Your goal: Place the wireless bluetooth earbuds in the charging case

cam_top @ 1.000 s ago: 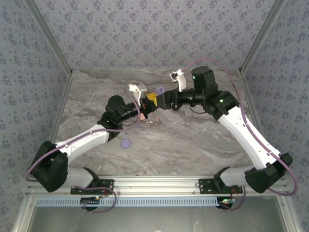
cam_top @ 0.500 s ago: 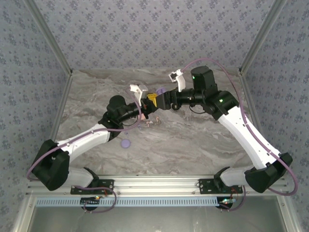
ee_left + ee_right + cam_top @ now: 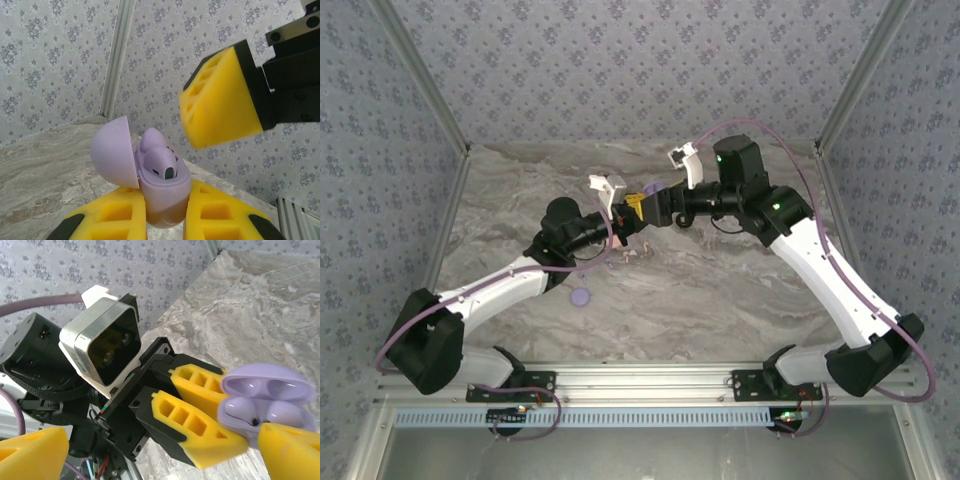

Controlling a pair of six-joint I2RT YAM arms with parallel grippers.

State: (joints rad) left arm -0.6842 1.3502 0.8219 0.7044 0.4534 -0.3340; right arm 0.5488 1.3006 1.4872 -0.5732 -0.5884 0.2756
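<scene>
- Left gripper [image 3: 165,202]: yellow fingers [image 3: 112,217] clamped on the lower body of the lavender charging case [image 3: 165,192], one each side.
- Case sits upright in the grip, lid [image 3: 114,152] hinged open and standing at the case's left in the left wrist view.
- Two lavender earbuds [image 3: 159,162] sit inside the case, side by side in their wells, tops showing above the rim.
- Right gripper [image 3: 162,442]: jaws wide apart, holding nothing. The case lies beyond its fingertips, close against one of them. Cannot tell if that finger touches the case.
- From above, both grippers meet at the case, over the marbled table [image 3: 720,290].
- A lavender disc [image 3: 581,296] lies flat on the table, well apart from the case, toward the left arm's base.
- Small pale bits [image 3: 626,255] lie between the case and the disc, too small to identify.
</scene>
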